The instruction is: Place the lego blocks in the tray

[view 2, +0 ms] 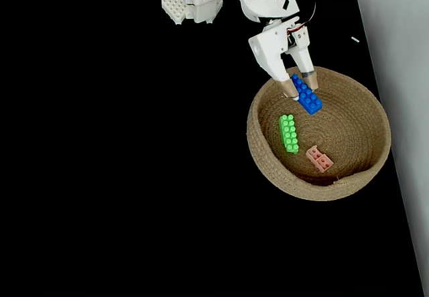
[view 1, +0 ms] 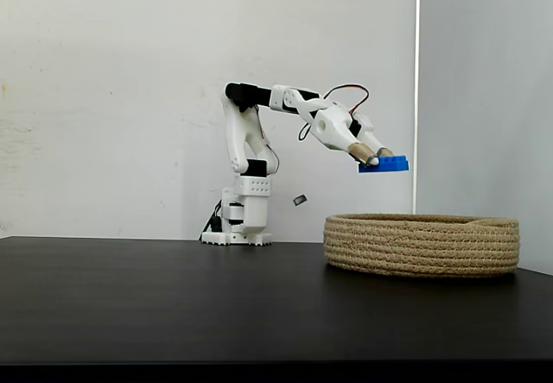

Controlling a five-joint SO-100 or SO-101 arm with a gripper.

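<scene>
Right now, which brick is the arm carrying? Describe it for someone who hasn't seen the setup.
Find the round rope basket on the black table. Above its rim nearest the arm, the gripper holds its jaws shut on the blue brick. Long and blue, it hangs in the air; the green brick and pink brick lie inside.

The arm (view 1: 251, 154) is built of white plastic segments with black motor blocks at the joints, one at the shoulder top and one near the base. Its white base (view 2: 191, 5) shows a grid of small holes. Thin red and black cables (view 1: 346, 96) loop above the wrist. The end effector (view 1: 377, 154) has two white fingers with tan, tape-like tips (view 2: 293, 86).
</scene>
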